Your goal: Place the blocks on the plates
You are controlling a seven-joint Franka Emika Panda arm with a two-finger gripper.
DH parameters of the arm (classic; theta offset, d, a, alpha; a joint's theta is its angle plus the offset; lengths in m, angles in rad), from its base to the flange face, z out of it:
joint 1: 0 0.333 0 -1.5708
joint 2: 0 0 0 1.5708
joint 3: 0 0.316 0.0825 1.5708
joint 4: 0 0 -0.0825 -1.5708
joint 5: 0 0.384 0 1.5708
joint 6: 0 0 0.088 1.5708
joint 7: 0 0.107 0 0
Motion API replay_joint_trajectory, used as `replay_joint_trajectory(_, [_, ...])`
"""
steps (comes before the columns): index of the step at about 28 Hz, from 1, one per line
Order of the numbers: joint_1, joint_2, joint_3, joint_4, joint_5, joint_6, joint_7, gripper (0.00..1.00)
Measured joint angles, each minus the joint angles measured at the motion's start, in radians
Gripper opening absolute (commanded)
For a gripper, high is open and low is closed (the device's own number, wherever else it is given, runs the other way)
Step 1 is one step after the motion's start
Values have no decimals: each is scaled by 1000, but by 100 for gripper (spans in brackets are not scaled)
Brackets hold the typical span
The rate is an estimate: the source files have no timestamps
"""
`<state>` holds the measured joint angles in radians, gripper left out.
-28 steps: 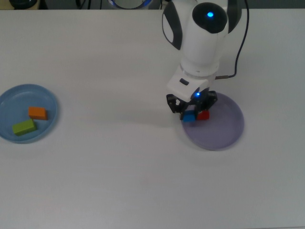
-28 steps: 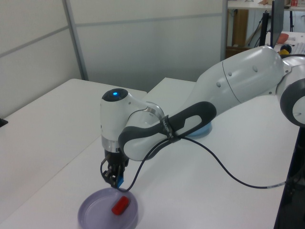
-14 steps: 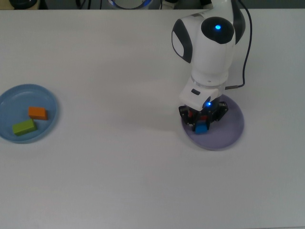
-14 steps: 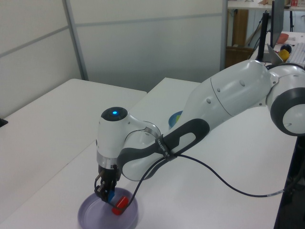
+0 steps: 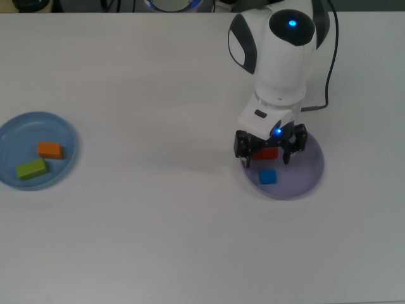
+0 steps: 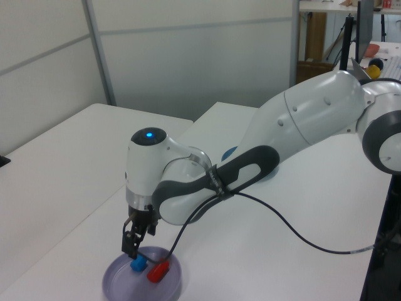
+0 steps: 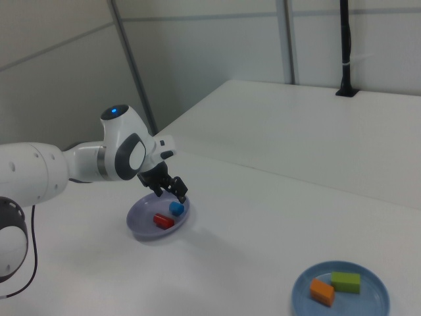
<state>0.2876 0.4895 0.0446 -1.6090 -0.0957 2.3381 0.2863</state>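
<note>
While the gripper [image 5: 271,148] hangs with its fingers spread wide and empty, the blue cube [image 5: 267,177] and the red block [image 5: 266,152] lie on the lavender plate [image 5: 310,171] below it. On the light blue plate [image 5: 12,130], close together, lie the orange block [image 5: 50,150] and the green block [image 5: 31,168].

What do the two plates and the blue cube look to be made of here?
Lavender plate: probably plastic, smooth and slightly translucent, with a soft sheen along the rim. Light blue plate: likely the same plastic, evenly coloured, with a faintly glossy raised rim. Blue cube: a solid, uniformly coloured block with a matte face, either painted wood or plastic; the look leaves that open.
</note>
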Motion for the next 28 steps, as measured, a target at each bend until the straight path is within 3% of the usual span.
replay_joint_trajectory(12, [-27, -137, -93, 13, -7, -322, 0, 100])
replay_joint_trajectory(20, [-84, -255, -102, 14, -7, -511, -4, 100])
replay_joint_trajectory(28, [-190, -395, -103, 14, 2, -609, -68, 100])
